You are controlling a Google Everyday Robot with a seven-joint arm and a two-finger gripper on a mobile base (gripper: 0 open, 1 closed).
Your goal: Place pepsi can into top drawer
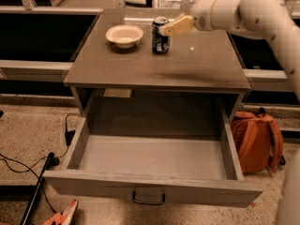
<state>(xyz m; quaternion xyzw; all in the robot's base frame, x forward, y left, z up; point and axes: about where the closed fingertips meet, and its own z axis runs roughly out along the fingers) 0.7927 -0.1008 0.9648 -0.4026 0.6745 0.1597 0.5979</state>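
Observation:
The pepsi can, dark blue with a silver top, stands upright on the grey table top, towards the back. My gripper with cream fingers reaches in from the right at the height of the can's top, right beside its upper right side. The top drawer is pulled wide open below the table top. It shows an empty grey floor and a dark handle on its front.
A cream-white bowl sits on the table left of the can. An orange backpack leans on the floor right of the drawer. Black cables and a dark pole lie on the floor at the left.

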